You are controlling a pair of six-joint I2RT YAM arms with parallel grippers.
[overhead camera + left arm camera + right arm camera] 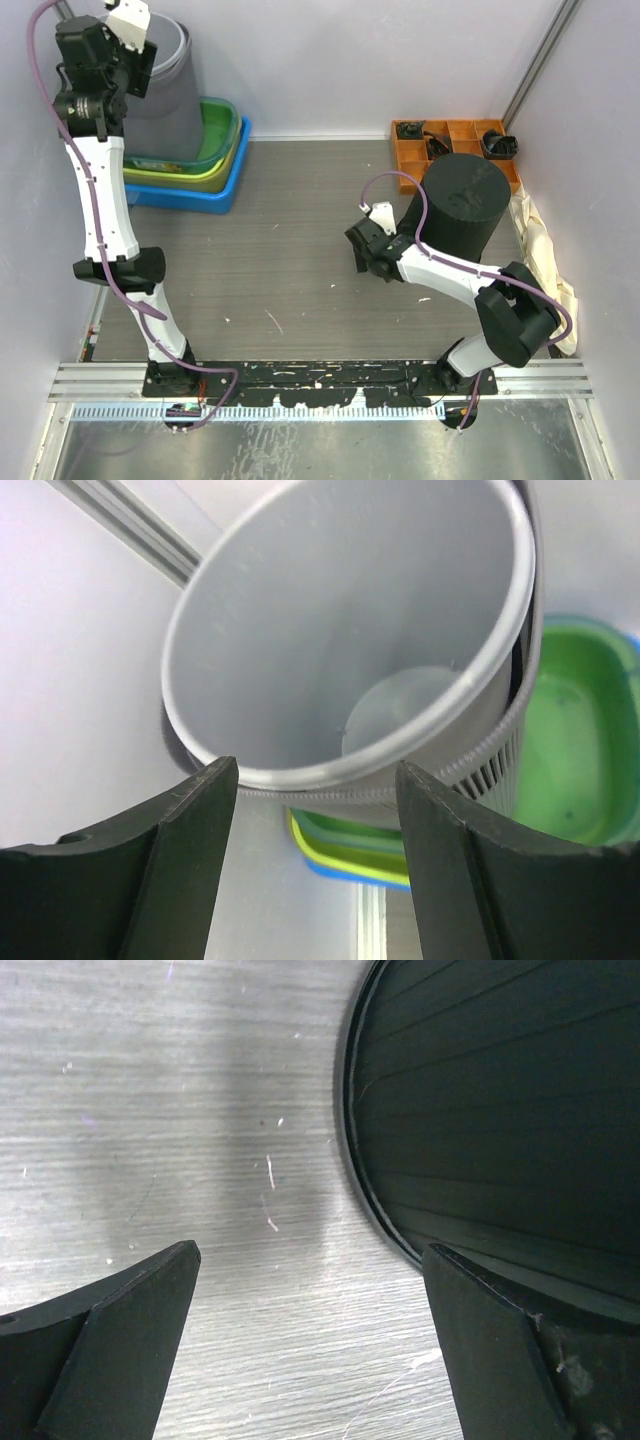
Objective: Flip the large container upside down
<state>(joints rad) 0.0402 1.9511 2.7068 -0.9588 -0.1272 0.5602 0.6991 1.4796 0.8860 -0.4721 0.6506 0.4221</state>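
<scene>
Two big containers are in view.

- The black container (pixel 460 200) stands at the right of the table (pixel 280 260), closed end up. In the right wrist view its rim (pixel 385 1230) sits flat on the surface.
- The right gripper (pixel 362 255) is low, just beside its left flank, with fingers (pixel 120 1330) spread wide, holding nothing and not touching the wall.
- An orange divided tray (pixel 410 165) lies just behind the black container, and a pale cloth (pixel 545 250) lies to its right.
- The grey container (pixel 170 90) is at far left, upright with its mouth open, standing in a green tub (pixel 215 135) that is nested in a yellow-green tub (pixel 190 180) and a blue tub (pixel 215 195).
- The left gripper (pixel 140 70) is raised at the grey container's rim. Its fingers (pixel 180 850) are apart and the rim shows in the gap. Contact cannot be told.
</scene>
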